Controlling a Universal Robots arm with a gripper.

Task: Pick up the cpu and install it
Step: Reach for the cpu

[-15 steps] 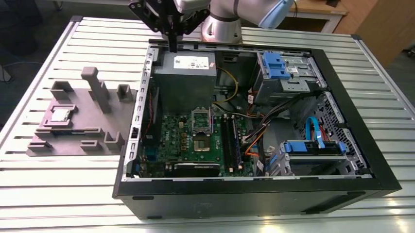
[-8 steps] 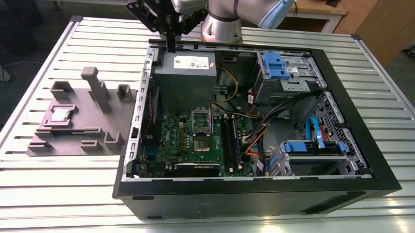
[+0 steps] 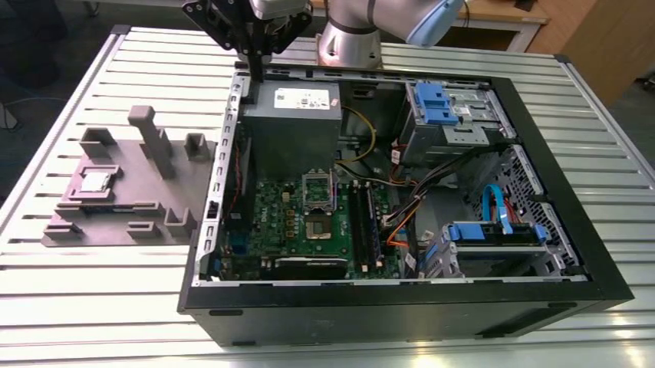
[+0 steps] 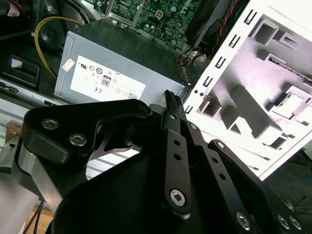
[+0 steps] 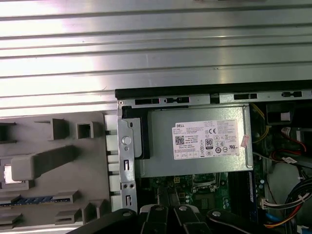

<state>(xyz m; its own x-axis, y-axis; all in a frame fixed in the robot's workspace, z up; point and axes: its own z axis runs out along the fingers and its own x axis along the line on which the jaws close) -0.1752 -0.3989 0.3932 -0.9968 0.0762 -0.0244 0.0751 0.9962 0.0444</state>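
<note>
Slatted metal worktop [image 3: 92,307] beneath everything. On it, a black computer case [image 3: 409,314] lying open with its side off and its innards facing up. Behind the case in the exterior view, the silver arm [image 3: 348,42], leaning over the far corner on the exterior view's left. Just beside the case on that same side, a grey moulded fixture [image 3: 138,207] flat on the worktop, with several upright posts and recesses. Inside the case at the far end, a grey power supply box [image 3: 291,126] with a white label, seen from above in the first wrist view. Nearer than that, a green motherboard [image 3: 291,230]; to the exterior view's right, blue drive brackets [image 3: 435,103] and loose cables. Black jaws pointing down over the case's far rim next to the power supply box, drawn narrow, nothing between them. In the middle of the motherboard, a black-and-silver socket frame [image 3: 319,203]. Smallest of all, the cpu [image 3: 97,182], silver top up, lying flat in a square recess of the fixture, well apart from the jaws.
</note>
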